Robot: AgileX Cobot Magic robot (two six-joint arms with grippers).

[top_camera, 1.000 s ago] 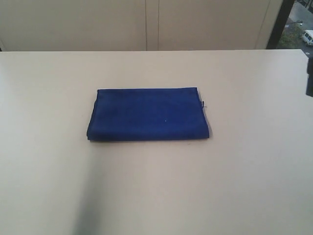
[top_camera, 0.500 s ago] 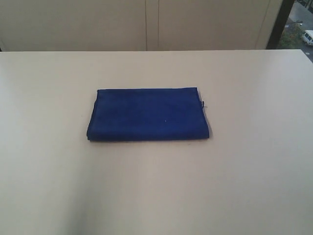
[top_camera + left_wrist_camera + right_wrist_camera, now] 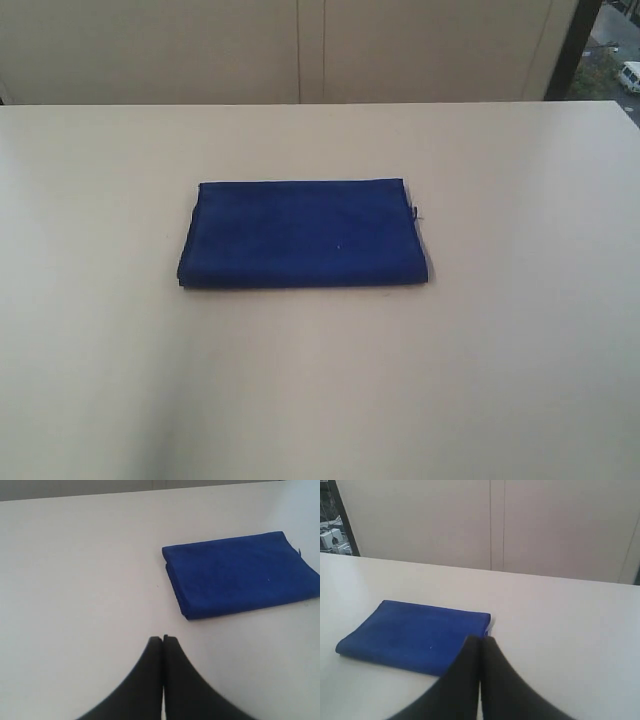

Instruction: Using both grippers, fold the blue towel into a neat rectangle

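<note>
**Towel lying folded at mid-table, both grippers clenched on nothing**

Nearest each wrist camera, the black fingers are pressing flat against one another. The left gripper is showing only a hairline seam between its two jaws, and it is hanging over bare table with nothing between the tips. The right gripper is clenched the same way, its jaws meeting along their full length and gripping nothing. In the right wrist view its tips are overlapping the towel's near edge, but whether they are touching the cloth cannot be told from that view.

Beyond the grippers, the pale beige table is spreading out smooth and matte. The blue towel is lying flat near the middle of it, folded into a compact rectangle with its long sides running across the exterior view. Its layers are stacking evenly, with the folded thickness showing along the near edge and the left end. The corners are looking slightly rounded. A short dark thread is sticking out from its right end, and a tiny pale speck is sitting on the top surface.

Farther back, the table is ending in a straight edge against cream wall panels divided by thin vertical seams. At the far right a dark frame is slanting upward, and past it a white vehicle is showing outdoors.
</note>
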